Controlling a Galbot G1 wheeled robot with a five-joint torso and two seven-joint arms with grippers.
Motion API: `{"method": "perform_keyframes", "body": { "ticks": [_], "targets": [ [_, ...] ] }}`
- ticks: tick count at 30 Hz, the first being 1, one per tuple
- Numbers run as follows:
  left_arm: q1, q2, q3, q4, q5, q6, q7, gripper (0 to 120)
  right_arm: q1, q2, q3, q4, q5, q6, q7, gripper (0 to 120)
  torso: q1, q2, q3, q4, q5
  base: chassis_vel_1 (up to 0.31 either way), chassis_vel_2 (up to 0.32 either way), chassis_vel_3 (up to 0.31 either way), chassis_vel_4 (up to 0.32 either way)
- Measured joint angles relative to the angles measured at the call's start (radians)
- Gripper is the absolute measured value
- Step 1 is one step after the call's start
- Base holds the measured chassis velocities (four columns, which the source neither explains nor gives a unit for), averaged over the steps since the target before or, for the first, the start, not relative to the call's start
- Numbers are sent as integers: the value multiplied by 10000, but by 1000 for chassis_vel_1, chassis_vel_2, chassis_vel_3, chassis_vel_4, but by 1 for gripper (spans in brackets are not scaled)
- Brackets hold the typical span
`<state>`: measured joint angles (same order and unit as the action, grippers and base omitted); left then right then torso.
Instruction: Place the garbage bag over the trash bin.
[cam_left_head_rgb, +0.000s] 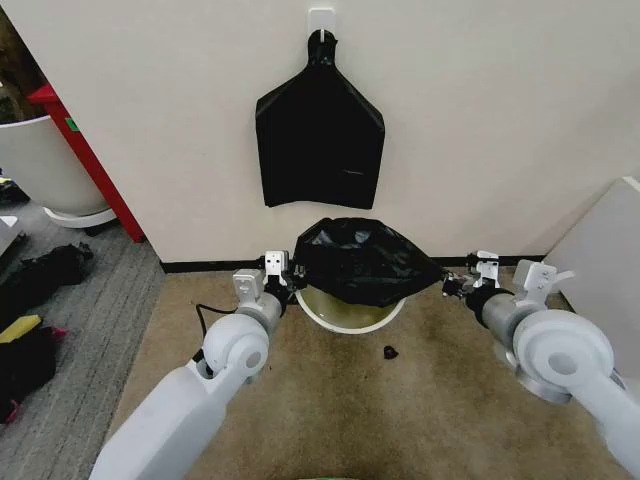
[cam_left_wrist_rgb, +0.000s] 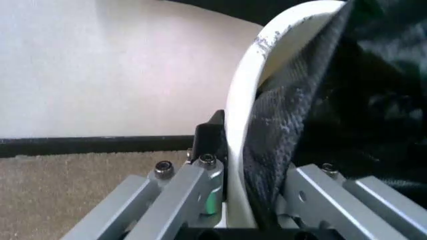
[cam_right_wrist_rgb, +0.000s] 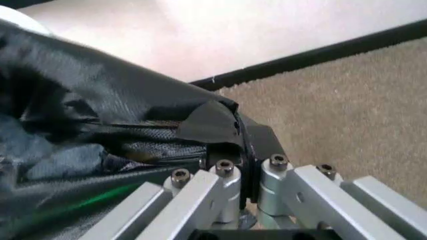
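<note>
Overhead, the garbage bag (cam_left_head_rgb: 365, 262) drapes the trash bin (cam_left_head_rgb: 350, 318) at 12 o'clock on tan carpet (cam_left_head_rgb: 330, 400) by a white wall (cam_left_head_rgb: 480, 120). Wrist views add detail — left gripper (cam_left_head_rgb: 292, 278) straddles rim and bag; right gripper (cam_left_head_rgb: 456, 285) clamps the bag's corner.

Looks like an office or lab corner rather than a home: plain cream wall (cam_left_head_rgb: 480, 110) with black baseboard (cam_left_head_rgb: 210, 266), worn tan carpet (cam_left_head_rgb: 420, 400) meeting grey carpet tiles (cam_left_head_rgb: 80, 340), grey partition panel (cam_left_head_rgb: 600, 250), big white planter pot (cam_left_head_rgb: 40, 165).
</note>
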<state>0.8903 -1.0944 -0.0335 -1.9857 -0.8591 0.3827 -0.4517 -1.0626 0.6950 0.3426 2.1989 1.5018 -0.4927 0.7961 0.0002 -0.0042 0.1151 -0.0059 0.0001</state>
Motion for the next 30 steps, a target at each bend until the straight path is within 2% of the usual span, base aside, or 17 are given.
{"method": "perform_keyframes", "body": {
  "ticks": [9,15,30],
  "targets": [
    [76,-27,-110,-65,-208,-3,169,4,136,193,113,-330,1321,60,-287,0,0,0,0,0,-1,0,0,0,0],
    [91,21,-180,-152,-393,-28,254,4,173,270,263,-753,2041,19,-955,0,0,0,0,-1,-1,0,0,0,0],
    [153,128,-316,-339,-889,-106,376,4,168,528,243,-1622,2091,-183,-2327,0,0,0,0,-1,0,0,0,0,0]
  ]
}}
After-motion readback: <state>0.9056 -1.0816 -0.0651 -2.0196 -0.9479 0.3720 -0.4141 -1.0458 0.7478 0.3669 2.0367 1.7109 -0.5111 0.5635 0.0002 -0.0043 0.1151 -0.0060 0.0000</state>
